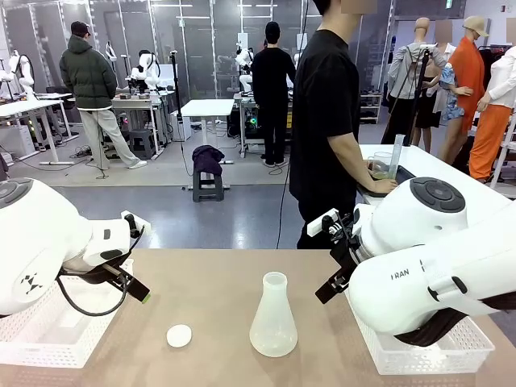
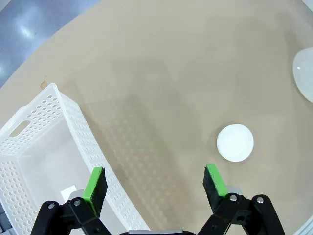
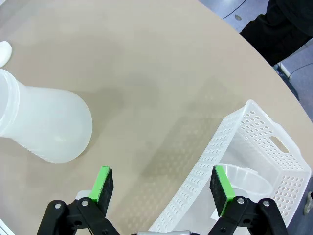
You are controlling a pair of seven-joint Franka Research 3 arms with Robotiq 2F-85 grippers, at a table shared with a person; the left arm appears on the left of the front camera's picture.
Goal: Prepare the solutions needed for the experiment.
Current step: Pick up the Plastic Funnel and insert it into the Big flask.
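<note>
Left pincer [image 2: 154,177]: spread wide, holding nothing, above the beige round-edged counter [image 1: 218,282], one green pad over the rim of the white perforated plastic basket [image 2: 49,122] on my left. A small white round cap [image 2: 235,142] lies flat on the counter just beyond the other pad. Right pincer [image 3: 161,178]: also spread and unloaded, above bare counter between the frosted plastic conical flask [image 3: 49,127] and a second white perforated basket [image 3: 254,122], which holds a clear round dish [image 3: 244,178]. The flask stands upright at mid-counter, near the cap. Pale yellow-green solution [image 1: 377,171]: in clear labware by the hand of the person in black, on a far white table; too small to tell more.
</note>
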